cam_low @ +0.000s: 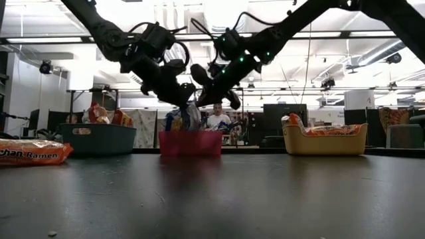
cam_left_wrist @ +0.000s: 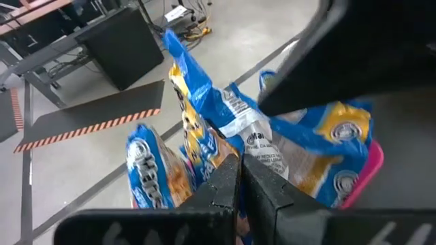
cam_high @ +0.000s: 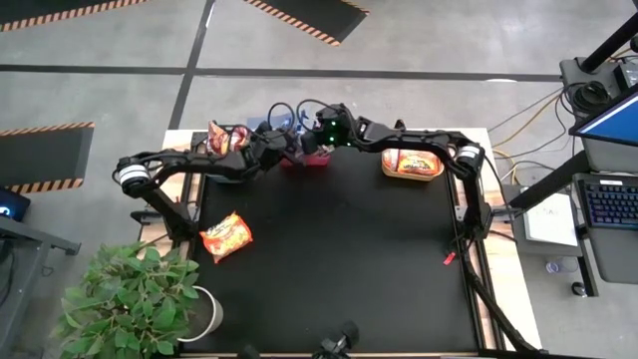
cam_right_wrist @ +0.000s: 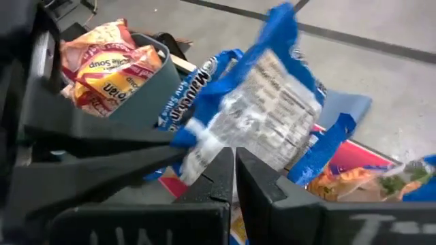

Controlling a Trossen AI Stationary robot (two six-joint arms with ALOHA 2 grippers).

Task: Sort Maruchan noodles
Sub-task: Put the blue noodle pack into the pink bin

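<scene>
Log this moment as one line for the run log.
both claws shut on blue noodle packet | over red bin | orange packet loose on table

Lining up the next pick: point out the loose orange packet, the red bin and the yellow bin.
Loose orange packet point(cam_high: 226, 236), high view, middle of its printed face.
Red bin point(cam_low: 190, 143), low view, front wall.
Yellow bin point(cam_low: 323, 144), low view, front wall.
</scene>
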